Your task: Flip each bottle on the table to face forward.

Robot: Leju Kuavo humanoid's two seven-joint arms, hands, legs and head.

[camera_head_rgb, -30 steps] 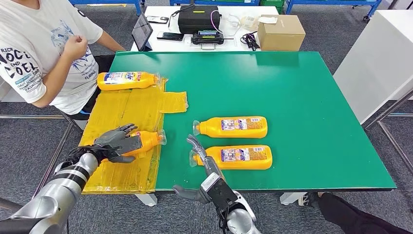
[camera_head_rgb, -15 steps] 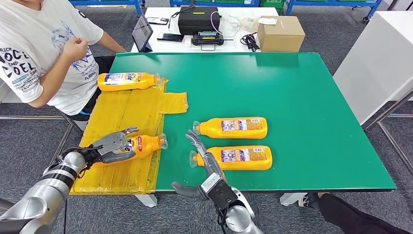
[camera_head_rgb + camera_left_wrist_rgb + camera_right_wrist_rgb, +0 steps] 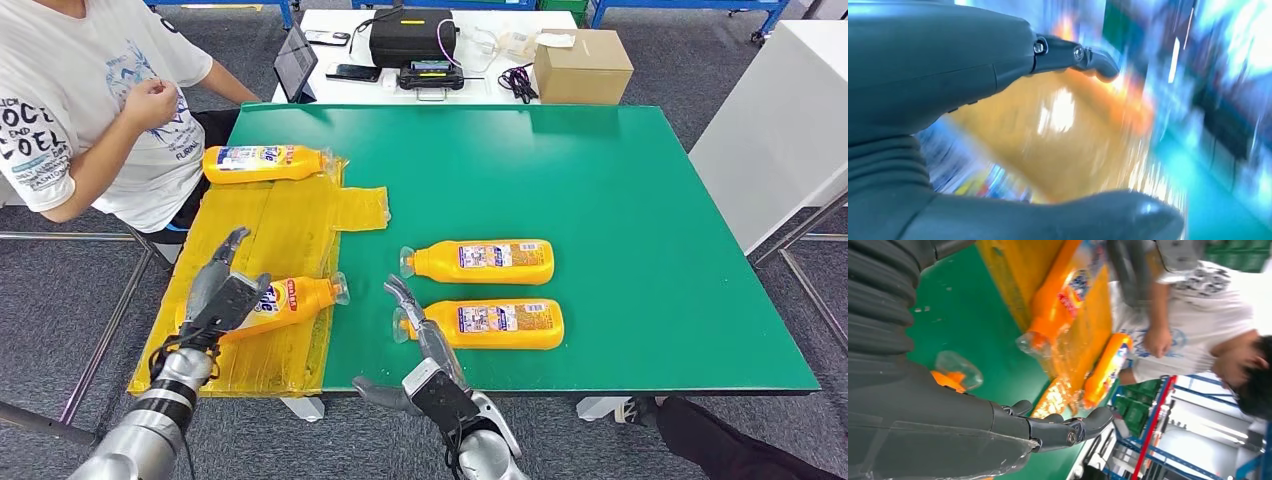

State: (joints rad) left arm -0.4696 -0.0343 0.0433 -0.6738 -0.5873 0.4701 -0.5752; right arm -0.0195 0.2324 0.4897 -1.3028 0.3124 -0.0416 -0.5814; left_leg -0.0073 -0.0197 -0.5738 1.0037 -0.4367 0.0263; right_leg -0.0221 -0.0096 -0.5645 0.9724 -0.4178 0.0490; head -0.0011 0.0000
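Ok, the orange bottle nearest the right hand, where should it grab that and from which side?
Around the wide body of the nearest bottle, coming down from above. It lies flat on the green table, cap toward the right hand, so the fingers can straddle its long sides; the clear cap end looks narrow and slippery.

My arms are ribbed silver; my left hand and right hand are dark grey, with small screws.
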